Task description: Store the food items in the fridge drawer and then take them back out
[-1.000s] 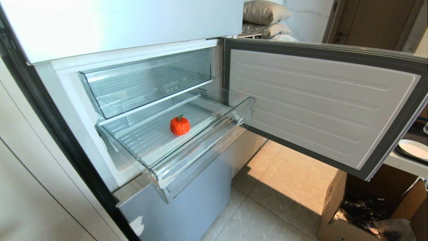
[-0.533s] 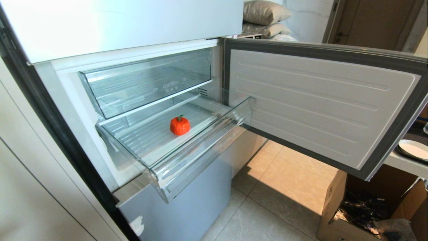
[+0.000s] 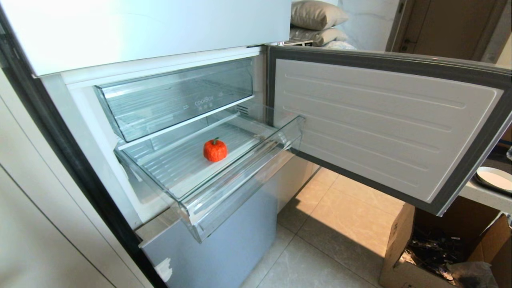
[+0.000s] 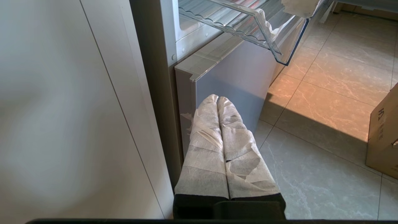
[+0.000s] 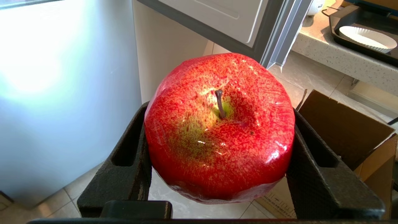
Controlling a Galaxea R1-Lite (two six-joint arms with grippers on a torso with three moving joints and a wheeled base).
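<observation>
A small red-orange, bumpy tomato-like fruit [image 3: 215, 150] with a green stem sits on the ribbed floor of the fridge drawer [image 3: 240, 178], which is pulled out. Neither arm shows in the head view. In the right wrist view my right gripper [image 5: 219, 113] is shut on a large shiny red apple [image 5: 217, 146], stem towards the camera, held over the floor below the open fridge door. My left gripper [image 4: 217, 99], its fingers wrapped in white, is shut and empty, low beside the fridge's grey bottom panel, below the drawer's front lip [image 4: 273, 37].
A second clear drawer marked coolBox [image 3: 176, 96] sits pushed in above. The fridge door [image 3: 380, 124] stands wide open to the right. An open cardboard box [image 3: 440, 248] stands on the tiled floor. A white plate [image 3: 494, 178] lies on a counter at the right.
</observation>
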